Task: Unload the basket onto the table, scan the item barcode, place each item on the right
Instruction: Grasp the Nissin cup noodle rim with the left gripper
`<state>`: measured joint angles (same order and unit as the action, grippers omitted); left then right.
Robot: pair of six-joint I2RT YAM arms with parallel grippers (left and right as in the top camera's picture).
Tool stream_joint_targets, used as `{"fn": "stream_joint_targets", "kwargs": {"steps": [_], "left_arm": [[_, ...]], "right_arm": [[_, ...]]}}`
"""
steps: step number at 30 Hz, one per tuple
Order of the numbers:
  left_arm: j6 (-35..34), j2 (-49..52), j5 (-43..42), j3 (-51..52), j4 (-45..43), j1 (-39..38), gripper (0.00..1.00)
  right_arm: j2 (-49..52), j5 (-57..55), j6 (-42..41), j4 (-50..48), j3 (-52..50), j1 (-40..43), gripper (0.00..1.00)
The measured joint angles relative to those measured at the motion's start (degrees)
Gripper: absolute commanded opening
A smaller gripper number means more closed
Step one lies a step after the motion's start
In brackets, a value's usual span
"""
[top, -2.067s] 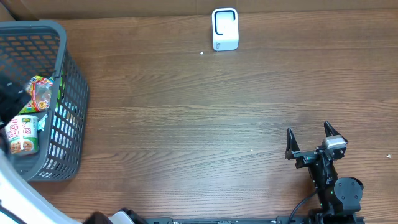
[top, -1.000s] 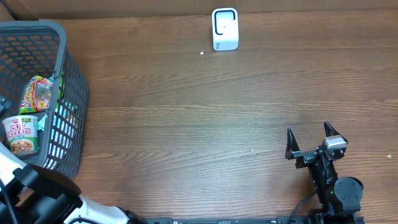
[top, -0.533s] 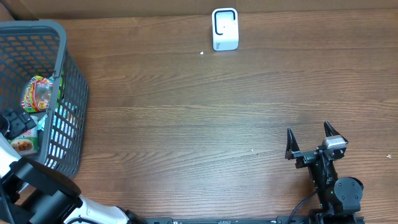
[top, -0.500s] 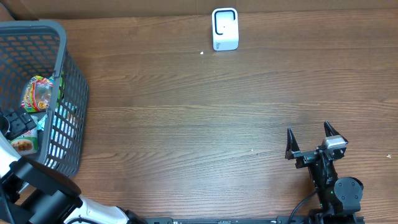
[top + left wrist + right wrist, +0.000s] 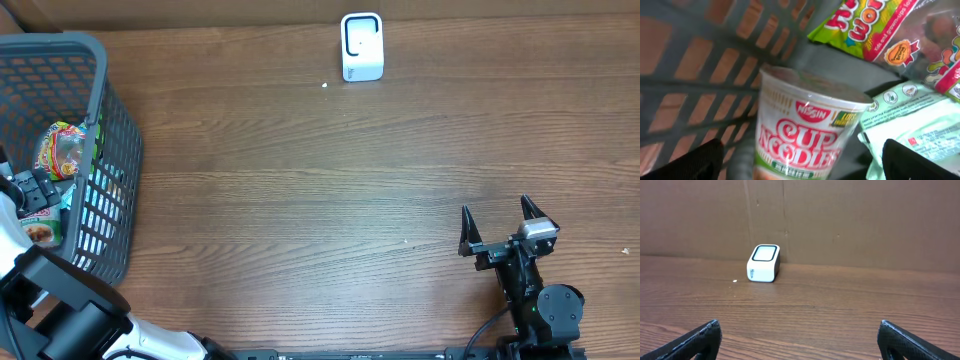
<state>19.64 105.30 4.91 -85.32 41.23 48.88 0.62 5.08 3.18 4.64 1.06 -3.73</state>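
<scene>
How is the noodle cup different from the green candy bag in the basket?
The noodle cup is a round, stiff tub, white with red letters; the candy bag is a crinkly, bright green packet. The noodle cup sits between the open fingers of the left gripper; the candy bag lies farther off, outside them. Both are food packs inside the grey basket.

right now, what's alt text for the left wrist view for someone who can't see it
A Nissin cup of noodles sits in a grey basket, framed between two open fingers at the bottom corners. A bright candy bag and a pale green packet lie to its right.
</scene>
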Motion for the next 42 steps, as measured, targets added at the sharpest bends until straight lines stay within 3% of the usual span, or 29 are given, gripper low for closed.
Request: {"fn": "stream_joint_targets", "kwargs": {"steps": [13,19,23,26,32,34,37,42], "left_arm": [[1.8,0.3,-0.2,7.5,-9.0,0.0,0.91],[1.7,4.4,0.5,7.5,-9.8,0.1,0.85],[1.5,5.4,0.5,7.7,-10.2,0.3,0.69],[0.5,5.4,0.5,7.7,-10.4,0.3,0.71],[-5.4,5.4,0.0,7.6,-9.6,0.2,0.71],[-7.9,5.4,-0.1,7.3,-8.7,0.2,0.65],[-12.6,5.4,-1.1,5.2,-3.7,0.1,0.55],[-21.4,5.4,-6.3,-3.1,8.7,-0.2,0.56]], "right_arm": [[0.0,0.0,0.0,0.0,0.0,0.0,1.00],[0.0,0.0,0.0,0.0,0.0,0.0,1.00],[0.0,0.0,0.0,0.0,0.0,0.0,1.00],[0.0,0.0,0.0,0.0,0.0,0.0,1.00],[0.0,0.0,0.0,0.0,0.0,0.0,1.00],[0.0,0.0,0.0,0.0,0.0,0.0,1.00],[0.0,0.0,0.0,0.0,0.0,0.0,1.00],[0.0,0.0,0.0,0.0,0.0,0.0,1.00]]}}
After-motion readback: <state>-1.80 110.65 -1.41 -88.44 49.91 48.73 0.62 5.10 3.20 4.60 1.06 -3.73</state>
